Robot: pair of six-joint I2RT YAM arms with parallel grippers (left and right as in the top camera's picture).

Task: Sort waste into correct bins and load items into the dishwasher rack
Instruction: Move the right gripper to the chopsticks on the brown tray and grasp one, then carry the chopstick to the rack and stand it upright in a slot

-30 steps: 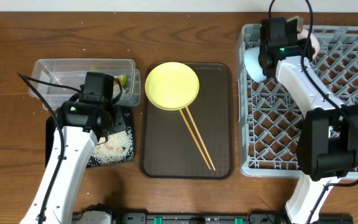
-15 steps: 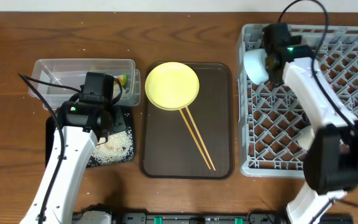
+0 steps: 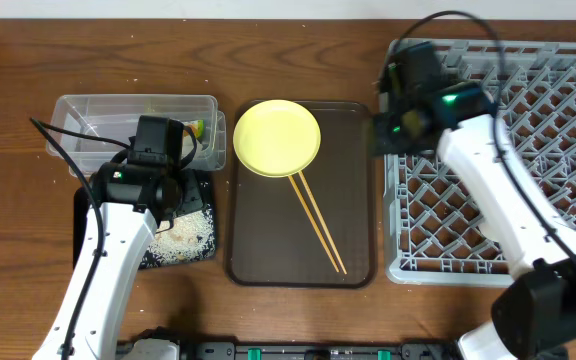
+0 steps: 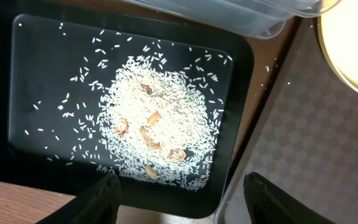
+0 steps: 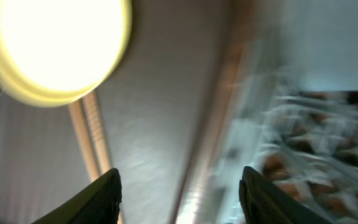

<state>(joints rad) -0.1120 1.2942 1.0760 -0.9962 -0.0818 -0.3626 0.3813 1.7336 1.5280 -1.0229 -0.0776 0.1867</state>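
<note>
My left gripper point(image 4: 182, 205) stands open and empty over the near edge of the black tray point(image 4: 36, 74), which holds a heap of rice scraps point(image 4: 160, 124). The clear tub point(image 3: 133, 118) behind it holds a green-and-orange wrapper point(image 3: 196, 128). The yellow plate point(image 3: 276, 137) and the chopsticks point(image 3: 318, 225) lie on the brown serving tray point(image 3: 353, 200). My right gripper point(image 5: 179, 193) is open with nothing between its fingers. It hangs over the tray's right rim beside the grey rack point(image 3: 538, 150). In the blurred right wrist view the plate point(image 5: 55, 43) and chopsticks point(image 5: 89, 137) lie to its left.
The right arm point(image 3: 488, 190) stretches across the left half of the rack and hides what stands there. The left arm point(image 3: 108, 260) crosses the black tray's near left corner. Bare wooden table point(image 3: 18, 250) lies left of the bins and in front of the trays.
The right gripper has opened and swung left from the rack's back left corner to the edge by the brown tray. The left arm has not moved.
</note>
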